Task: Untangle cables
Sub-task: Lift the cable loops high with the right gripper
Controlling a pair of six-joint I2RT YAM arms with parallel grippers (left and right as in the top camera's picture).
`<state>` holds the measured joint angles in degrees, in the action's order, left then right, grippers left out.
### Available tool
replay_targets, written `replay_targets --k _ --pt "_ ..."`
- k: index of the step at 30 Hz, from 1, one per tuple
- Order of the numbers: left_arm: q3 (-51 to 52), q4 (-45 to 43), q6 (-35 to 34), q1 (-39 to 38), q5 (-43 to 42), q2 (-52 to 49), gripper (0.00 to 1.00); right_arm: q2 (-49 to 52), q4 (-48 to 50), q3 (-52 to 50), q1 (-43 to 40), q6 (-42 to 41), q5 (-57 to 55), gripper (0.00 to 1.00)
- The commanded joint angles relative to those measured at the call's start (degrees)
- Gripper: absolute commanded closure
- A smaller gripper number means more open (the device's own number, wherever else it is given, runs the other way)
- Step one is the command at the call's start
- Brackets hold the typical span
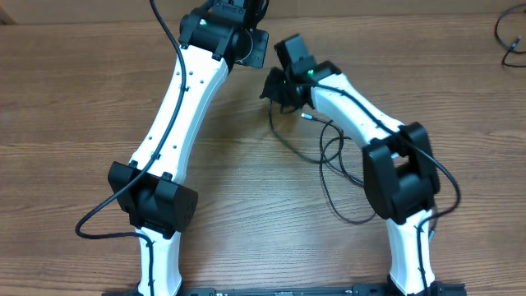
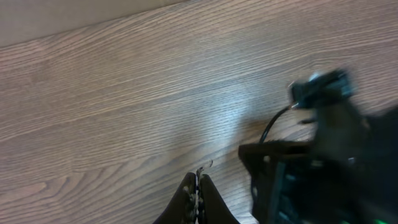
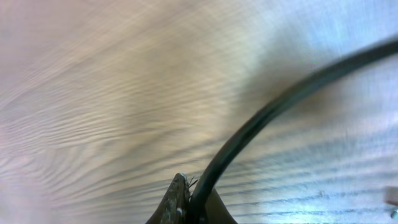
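Note:
The cables (image 1: 322,177) are thin black cords lying in loose overlapping loops on the wooden table beside my right arm, with a small silver-tipped plug (image 1: 306,117) near its wrist. My right gripper (image 1: 274,90) is low over the table at the loops' upper left end. In the right wrist view it (image 3: 189,190) is shut on one black cord (image 3: 273,106), which curves up and to the right. My left gripper (image 1: 253,51) hangs just beyond the right one. Its jaws (image 2: 198,182) are shut with nothing clearly between them.
Another thin black cord (image 1: 509,37) lies at the table's far right edge. The right arm's wrist (image 2: 323,162) shows blurred close to the right of my left gripper. Thick black wires run along both white arms.

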<state>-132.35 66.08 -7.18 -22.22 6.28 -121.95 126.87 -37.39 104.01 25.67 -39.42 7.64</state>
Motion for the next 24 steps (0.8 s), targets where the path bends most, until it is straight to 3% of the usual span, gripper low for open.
replay_targets --k 1,9,17,24 --pt "-0.87 -0.02 -0.55 0.76 0.76 -0.09 0.96 -10.25 -0.31 6.36 -1.4 14.6 -0.79 0.96" --pt "-0.87 -0.37 -0.57 1.86 0.76 -0.11 0.96 -21.99 -0.17 13.35 -1.68 24.98 -11.58 0.96" --pt "-0.87 -0.22 -0.57 2.1 0.72 -0.11 0.96 -25.29 0.98 27.91 -1.75 30.75 -14.73 0.96" --pt "-0.87 0.57 -0.57 2.05 0.72 -0.2 0.96 -25.03 11.41 30.69 -1.92 32.48 -20.31 0.96"
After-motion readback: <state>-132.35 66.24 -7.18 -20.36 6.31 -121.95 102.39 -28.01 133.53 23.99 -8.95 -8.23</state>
